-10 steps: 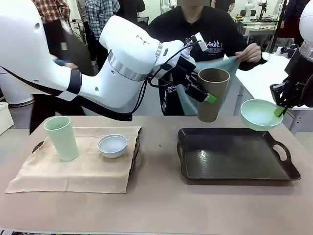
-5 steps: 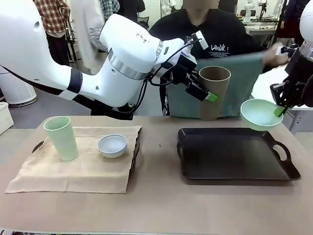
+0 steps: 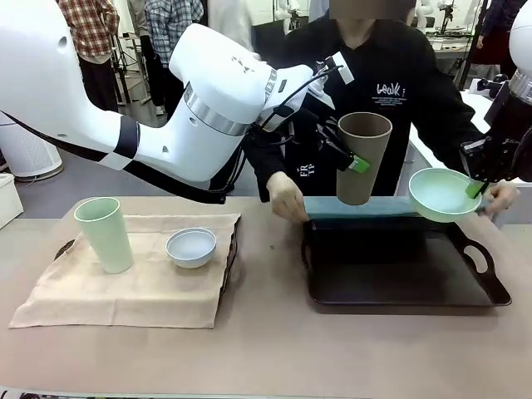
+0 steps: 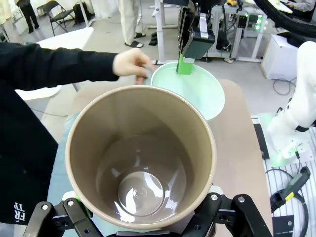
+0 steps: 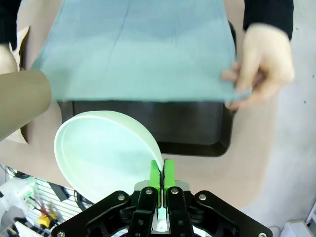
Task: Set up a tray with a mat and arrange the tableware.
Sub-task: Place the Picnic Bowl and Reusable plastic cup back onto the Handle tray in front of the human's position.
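Observation:
My left gripper (image 3: 351,162) is shut on the taupe-brown cup (image 3: 363,158), holding it upright in the air above the far left of the black tray (image 3: 399,274). The left wrist view looks straight down into that cup (image 4: 140,158). Above the right part of the tray, my right gripper (image 3: 475,189) is pinched shut on the rim of the mint green bowl (image 3: 440,195), also held in the air. A person stretches a teal mat (image 3: 374,208) with both hands low over the tray's far edge. Seen from the right wrist, the mat (image 5: 138,49) spreads over the tray (image 5: 197,128) beyond the bowl (image 5: 103,153).
At the left, a second tray covered by a beige mat (image 3: 125,287) carries the pale green cup (image 3: 104,234) and the white bowl (image 3: 191,247). The person's hands (image 3: 287,199) hold the teal mat's corners close to both of my grippers. Bare table lies between the trays.
The person has leaned in and lowered the teal mat from chest height down to the far edge of the black tray. Both arms have held still with their loads.

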Available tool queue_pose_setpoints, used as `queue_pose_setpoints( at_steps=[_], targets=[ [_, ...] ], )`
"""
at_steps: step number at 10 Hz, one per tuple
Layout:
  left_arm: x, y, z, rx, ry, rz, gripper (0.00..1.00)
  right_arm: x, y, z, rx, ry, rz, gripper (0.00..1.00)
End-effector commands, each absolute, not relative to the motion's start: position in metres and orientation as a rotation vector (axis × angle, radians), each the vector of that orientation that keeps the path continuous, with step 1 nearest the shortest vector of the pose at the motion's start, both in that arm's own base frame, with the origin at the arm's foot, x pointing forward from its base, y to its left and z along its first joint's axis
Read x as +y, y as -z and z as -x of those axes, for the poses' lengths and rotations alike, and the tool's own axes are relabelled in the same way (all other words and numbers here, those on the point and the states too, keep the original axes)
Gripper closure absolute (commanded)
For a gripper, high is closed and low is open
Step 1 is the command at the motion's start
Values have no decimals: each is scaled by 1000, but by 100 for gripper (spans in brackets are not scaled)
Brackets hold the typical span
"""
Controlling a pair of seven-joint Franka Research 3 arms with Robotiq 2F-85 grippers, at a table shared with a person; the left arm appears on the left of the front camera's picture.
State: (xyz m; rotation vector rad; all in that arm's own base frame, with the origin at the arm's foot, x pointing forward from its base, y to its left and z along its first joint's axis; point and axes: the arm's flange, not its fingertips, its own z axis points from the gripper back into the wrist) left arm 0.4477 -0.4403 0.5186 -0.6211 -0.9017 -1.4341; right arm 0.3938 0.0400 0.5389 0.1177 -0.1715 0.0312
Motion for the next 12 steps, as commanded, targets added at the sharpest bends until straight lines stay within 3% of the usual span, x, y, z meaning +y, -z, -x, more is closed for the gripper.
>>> queue_pose_setpoints(
  at_steps=[1,12],
  targets=[
    [-438,-520,-447,-910,1445,624,100,41,-540,-395,-184,-27,-130,100],
    [-438,-520,-447,-910,1445,624,100,41,-540,-395,-184,-27,-130,100]
  ],
)
